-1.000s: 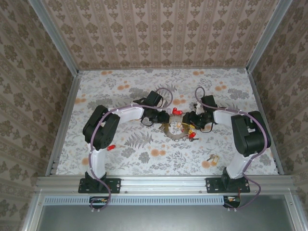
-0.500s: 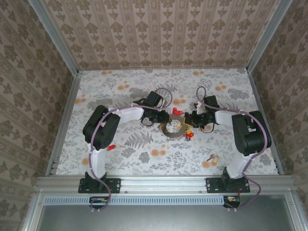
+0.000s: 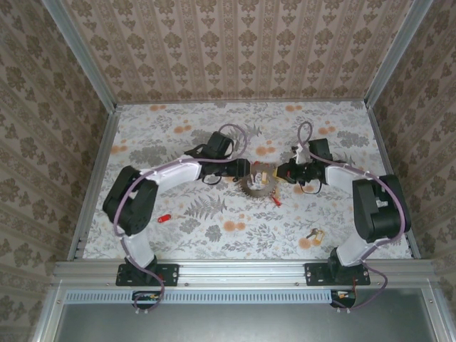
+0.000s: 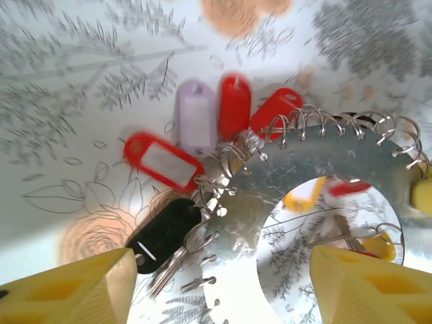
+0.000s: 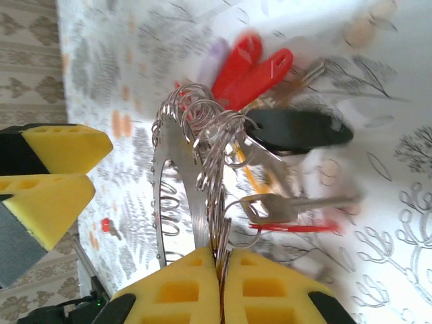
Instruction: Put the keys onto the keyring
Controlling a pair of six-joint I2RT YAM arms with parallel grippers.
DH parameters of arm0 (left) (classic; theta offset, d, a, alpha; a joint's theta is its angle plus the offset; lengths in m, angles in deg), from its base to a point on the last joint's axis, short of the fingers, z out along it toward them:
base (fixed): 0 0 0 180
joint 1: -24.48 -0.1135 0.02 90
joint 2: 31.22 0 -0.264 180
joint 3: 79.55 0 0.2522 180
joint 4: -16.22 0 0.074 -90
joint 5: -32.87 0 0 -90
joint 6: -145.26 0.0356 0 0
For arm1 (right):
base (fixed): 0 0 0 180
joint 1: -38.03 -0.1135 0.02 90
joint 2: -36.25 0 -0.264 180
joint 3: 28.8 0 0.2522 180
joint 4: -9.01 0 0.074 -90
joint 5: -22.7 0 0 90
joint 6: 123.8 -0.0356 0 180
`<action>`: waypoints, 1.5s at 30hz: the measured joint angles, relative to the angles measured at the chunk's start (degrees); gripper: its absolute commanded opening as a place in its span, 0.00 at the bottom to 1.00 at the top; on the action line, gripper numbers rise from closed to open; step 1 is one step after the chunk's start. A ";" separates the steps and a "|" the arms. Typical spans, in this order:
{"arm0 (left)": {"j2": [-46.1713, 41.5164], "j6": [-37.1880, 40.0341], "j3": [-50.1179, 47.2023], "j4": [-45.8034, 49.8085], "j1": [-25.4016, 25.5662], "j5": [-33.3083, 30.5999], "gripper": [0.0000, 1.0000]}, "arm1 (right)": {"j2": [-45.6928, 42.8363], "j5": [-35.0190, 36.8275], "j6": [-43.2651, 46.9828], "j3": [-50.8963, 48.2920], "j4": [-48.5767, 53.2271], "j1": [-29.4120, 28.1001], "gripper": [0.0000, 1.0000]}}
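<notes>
1. At table centre, top view: the keyring (image 3: pixel 260 187) sits tipped up between the two arms. A second ago it lay flatter and slightly further toward 5 o'clock.
   - The left gripper (image 3: pixel 240 172) is at its 9 o'clock side and the right gripper (image 3: pixel 283 173) at its 3 o'clock side.
   - The left arm's elbow has swung out toward 9 o'clock.
   - The keys (image 3: pixel 274 201) already threaded on hang at the ring's 5 o'clock rim.
   - A loose red key (image 3: pixel 164 218) lies at 8 o'clock and the loose brass keys (image 3: pixel 313 234) at 4 o'clock, both well apart from the ring.
2. Left wrist view: the yellow fingers (image 4: pixel 74 290) are spread wide with the ring's plate between them, and neither pad touches it. They were narrower half a second ago, so this gripper has just let go. Red, lilac and black tagged keys fan out from the wire loops along the 9 to 12 o'clock rim.
3. Right wrist view: the fingers are clamped together on the ring's rim at 6 o'clock in the frame, with the ring edge-on. They closed within the last second. The left gripper's spread fingers sit at 9 o'clock, clear of the ring.
4. Meaning: this looks like a handover, with the right gripper now holding the ring alone. The left gripper is free, probably to take hold of the ring again. The task is partly done, since the loose keys are not on the ring yet.
</notes>
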 measured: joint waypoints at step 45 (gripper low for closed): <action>-2.05 -6.69 3.54 -10.36 -7.74 31.98 0.00 | -1.75 -13.86 6.60 10.80 3.04 3.32 0.19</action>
